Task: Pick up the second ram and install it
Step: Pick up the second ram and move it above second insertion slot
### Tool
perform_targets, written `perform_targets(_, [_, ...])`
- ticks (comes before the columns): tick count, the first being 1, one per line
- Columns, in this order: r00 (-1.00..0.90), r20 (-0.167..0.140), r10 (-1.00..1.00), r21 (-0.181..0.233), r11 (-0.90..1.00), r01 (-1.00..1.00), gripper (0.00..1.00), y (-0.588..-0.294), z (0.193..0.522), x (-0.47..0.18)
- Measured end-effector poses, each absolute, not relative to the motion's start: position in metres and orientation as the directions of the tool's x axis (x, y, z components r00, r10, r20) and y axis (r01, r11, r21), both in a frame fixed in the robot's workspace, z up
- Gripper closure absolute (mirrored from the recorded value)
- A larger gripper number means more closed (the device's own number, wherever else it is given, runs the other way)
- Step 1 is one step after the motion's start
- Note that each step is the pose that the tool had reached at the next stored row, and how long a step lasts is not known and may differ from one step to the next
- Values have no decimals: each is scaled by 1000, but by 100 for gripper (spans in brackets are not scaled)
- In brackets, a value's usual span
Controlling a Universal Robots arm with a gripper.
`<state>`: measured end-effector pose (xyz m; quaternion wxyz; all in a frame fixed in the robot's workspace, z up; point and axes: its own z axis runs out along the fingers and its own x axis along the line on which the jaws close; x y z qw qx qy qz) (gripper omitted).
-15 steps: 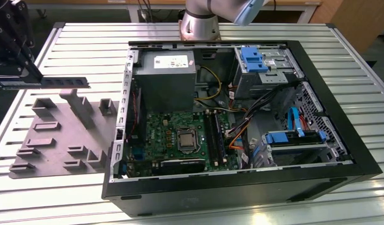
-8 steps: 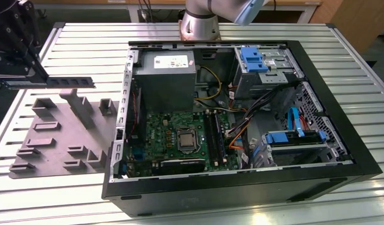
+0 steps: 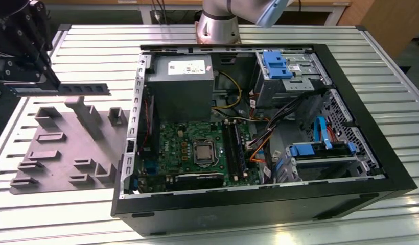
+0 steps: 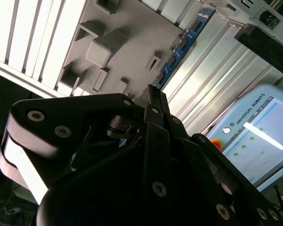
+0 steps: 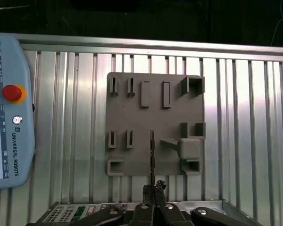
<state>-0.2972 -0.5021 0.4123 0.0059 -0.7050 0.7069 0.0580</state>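
Blue, flat and narrow, the second ram (image 3: 73,90) is one stick studded with small square chips. The gripper (image 3: 36,86) is clamped tight on the middle of it. It hangs level above the far edge of the single grey moulded tray (image 3: 60,153). At the exterior view's right stands one open black computer case (image 3: 264,209) on the ribbed metal table (image 3: 60,214). One white label (image 3: 189,67) tops the grey box (image 3: 179,99) inside, its print unreadable.

A ribbed aluminium table (image 3: 373,76) of long parallel slats spreads across the scene, its pale metal catching bright light. Beyond its far edge stand a wood-coloured desk (image 3: 319,3) and a brown wooden panel (image 3: 400,23). Off the exterior view's left lies dark floor (image 3: 1,120).
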Motion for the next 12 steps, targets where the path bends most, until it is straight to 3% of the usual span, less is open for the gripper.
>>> perform_targets(12, [-6, -90, -996, 74, -1, -997, 89, -502, 412, -285])
